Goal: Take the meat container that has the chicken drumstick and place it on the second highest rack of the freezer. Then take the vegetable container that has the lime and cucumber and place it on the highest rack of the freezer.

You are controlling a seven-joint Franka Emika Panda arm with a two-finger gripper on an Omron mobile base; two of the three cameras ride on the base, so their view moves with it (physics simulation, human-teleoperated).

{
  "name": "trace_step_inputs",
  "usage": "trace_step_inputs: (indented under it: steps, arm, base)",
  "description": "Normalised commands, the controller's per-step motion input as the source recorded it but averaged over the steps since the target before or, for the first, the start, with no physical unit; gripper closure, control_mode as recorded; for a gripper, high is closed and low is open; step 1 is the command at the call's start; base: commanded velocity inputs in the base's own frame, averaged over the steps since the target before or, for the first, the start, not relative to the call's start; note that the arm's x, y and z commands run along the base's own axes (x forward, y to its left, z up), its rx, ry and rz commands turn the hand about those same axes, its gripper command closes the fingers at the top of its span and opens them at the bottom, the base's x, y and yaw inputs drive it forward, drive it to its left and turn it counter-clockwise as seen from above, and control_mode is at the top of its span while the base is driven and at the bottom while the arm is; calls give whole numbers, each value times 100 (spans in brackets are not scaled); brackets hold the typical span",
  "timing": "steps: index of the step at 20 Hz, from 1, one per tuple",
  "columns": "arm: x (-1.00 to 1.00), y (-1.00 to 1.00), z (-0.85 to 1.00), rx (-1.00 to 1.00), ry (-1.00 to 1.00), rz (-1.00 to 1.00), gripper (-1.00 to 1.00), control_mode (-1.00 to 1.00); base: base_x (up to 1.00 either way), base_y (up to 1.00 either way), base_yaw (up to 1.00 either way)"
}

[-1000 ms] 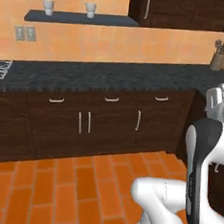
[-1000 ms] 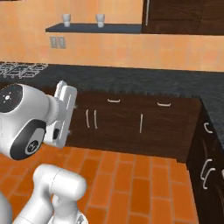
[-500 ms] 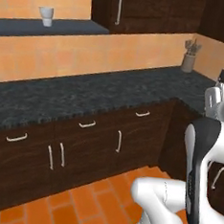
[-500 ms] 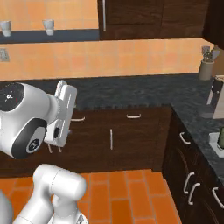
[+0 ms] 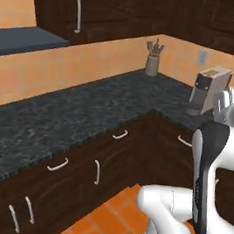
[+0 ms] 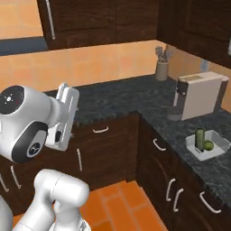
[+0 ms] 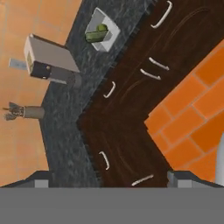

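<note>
The vegetable container is a white tray [image 6: 221, 140] on the dark counter [image 6: 135, 97] to the right of the corner. It holds a dark green cucumber [image 6: 200, 137] and a small yellow-green lime [image 6: 208, 145]. In the hand view the same tray [image 7: 112, 31] lies far off at the top, with the cucumber [image 7: 95, 37] and lime [image 7: 102, 27] inside. My gripper [image 7: 110, 178] is open and empty, its tips wide apart, held high over the floor and well away from the tray. The meat container and the freezer are out of view.
A beige coffee machine [image 6: 198, 94] stands on the counter just left of the tray. A utensil holder [image 6: 161, 67] sits in the corner. Dark lower cabinets [image 6: 113, 144] with light handles line both counter runs, and orange tile floor [image 6: 117, 203] lies in front.
The whole picture has swung right as the base turned. The counter corner, coffee machine and vegetable tray have come into view. The gripper has stayed open.
</note>
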Motion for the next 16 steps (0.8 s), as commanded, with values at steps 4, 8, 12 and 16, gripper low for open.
trace_step_inputs:
  steps: [4, 8, 12, 16]
  arm:
    - [0, 0, 0, 0, 0, 0, -100, 100]
    - [0, 0, 0, 0, 0, 0, -100, 100]
    - [0, 0, 0, 0, 0, 0, -100, 100]
    - [0, 0, 0, 0, 0, 0, -100, 100]
  base:
    - [57, -1, -56]
    - [59, 0, -61]
    - [58, 0, -62]
    - [56, 1, -64]
